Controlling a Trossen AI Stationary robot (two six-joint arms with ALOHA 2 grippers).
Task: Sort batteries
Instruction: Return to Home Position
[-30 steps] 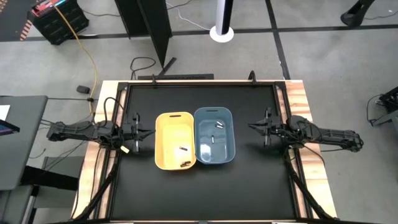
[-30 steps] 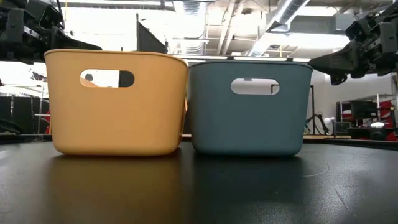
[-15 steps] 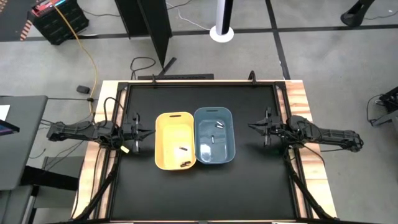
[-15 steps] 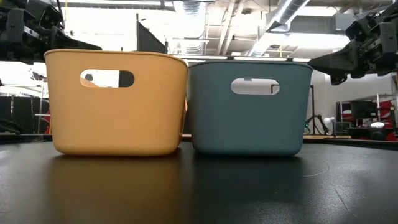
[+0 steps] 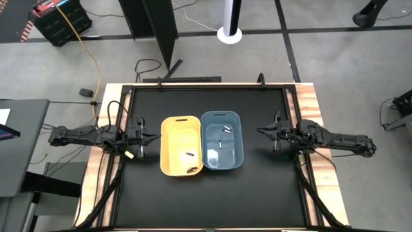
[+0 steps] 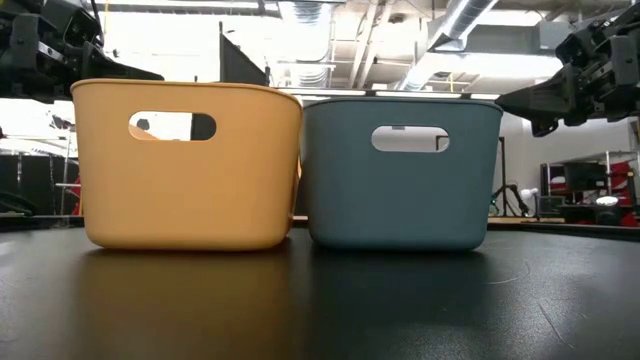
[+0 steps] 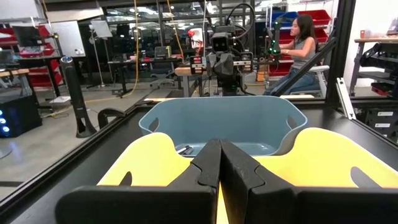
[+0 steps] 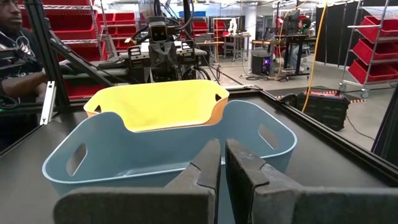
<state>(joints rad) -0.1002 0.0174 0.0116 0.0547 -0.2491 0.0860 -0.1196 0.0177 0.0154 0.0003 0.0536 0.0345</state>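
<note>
A yellow bin (image 5: 181, 145) and a blue bin (image 5: 222, 140) stand side by side mid-table. Three dark batteries (image 5: 190, 155) lie in the yellow bin; several pale batteries (image 5: 226, 130) lie on the blue bin's floor. My left gripper (image 5: 156, 136) hovers shut just left of the yellow bin, its fingers (image 7: 219, 163) pointing at the bins. My right gripper (image 5: 260, 131) hovers shut to the right of the blue bin (image 8: 168, 149), pointing at it. Neither holds anything.
The black tabletop (image 5: 206, 200) lies bare near and far of the bins. A raised frame (image 5: 206, 86) rims the table. Beyond it stand shelves and benches, with a seated person (image 7: 300, 46) on one side and another person (image 8: 15, 50) on the other.
</note>
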